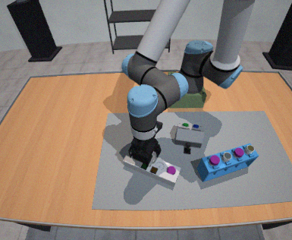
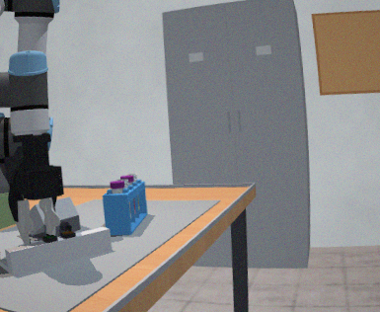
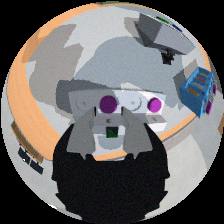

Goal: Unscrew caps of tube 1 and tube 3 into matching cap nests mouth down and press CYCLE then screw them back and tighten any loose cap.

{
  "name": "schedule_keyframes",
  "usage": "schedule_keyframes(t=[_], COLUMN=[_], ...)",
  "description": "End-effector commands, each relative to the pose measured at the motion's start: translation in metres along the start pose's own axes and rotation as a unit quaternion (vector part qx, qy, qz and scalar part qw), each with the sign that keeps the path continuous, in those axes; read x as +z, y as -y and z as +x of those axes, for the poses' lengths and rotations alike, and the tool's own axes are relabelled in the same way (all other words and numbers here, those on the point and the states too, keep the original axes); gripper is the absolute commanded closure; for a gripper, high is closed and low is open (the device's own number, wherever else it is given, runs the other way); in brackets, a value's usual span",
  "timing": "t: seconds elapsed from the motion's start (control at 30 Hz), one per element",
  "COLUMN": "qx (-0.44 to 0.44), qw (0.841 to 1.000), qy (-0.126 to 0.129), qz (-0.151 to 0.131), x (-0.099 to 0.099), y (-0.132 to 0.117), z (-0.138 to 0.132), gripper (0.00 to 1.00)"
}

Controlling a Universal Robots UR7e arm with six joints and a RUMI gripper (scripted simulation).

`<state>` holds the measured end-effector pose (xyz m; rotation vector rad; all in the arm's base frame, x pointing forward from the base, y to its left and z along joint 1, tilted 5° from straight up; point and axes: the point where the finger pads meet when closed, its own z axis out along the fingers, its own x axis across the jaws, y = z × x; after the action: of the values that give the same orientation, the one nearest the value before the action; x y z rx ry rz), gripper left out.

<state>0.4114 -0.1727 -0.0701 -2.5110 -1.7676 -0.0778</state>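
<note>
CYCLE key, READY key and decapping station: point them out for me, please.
CYCLE key (image 1: 196,126) (image 3: 177,28): top and wrist views, blue cap face.
READY key (image 1: 185,124) (image 3: 162,20): same views, green face.
Decapping station (image 1: 208,174) (image 2: 115,213) (image 3: 190,101): all views, blue body.

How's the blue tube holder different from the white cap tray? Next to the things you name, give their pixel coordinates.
The blue tube holder (image 1: 208,174) (image 2: 115,212) (image 3: 192,103) stands tall; the white cap tray (image 1: 164,181) (image 2: 61,253) (image 3: 80,95) is low. The holder carries tubes, two capped and two open; the tray holds only loose caps. Both have two purple caps.
</note>
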Motion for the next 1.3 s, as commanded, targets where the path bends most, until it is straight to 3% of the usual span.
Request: schedule_keyframes(t=[0.0, 0.8, 1.07, 1.1, 1.27], qx=[0.000, 0.000, 0.000, 0.042, 0.206], qw=[1.000, 1.000, 1.000, 0.999, 0.979], qy=[0.000, 0.000, 0.000, 0.000, 0.000], qz=[-0.001, -0.001, -0.001, -0.001, -0.001], x=[-0.019, -0.129, -0.132, -0.130, -0.123], y=[0.000, 0.000, 0.000, 0.007, 0.034], z=[0.000, 0.000, 0.000, 0.004, 0.021], gripper=[0.71, 0.71, 0.71, 1.00, 1.00])
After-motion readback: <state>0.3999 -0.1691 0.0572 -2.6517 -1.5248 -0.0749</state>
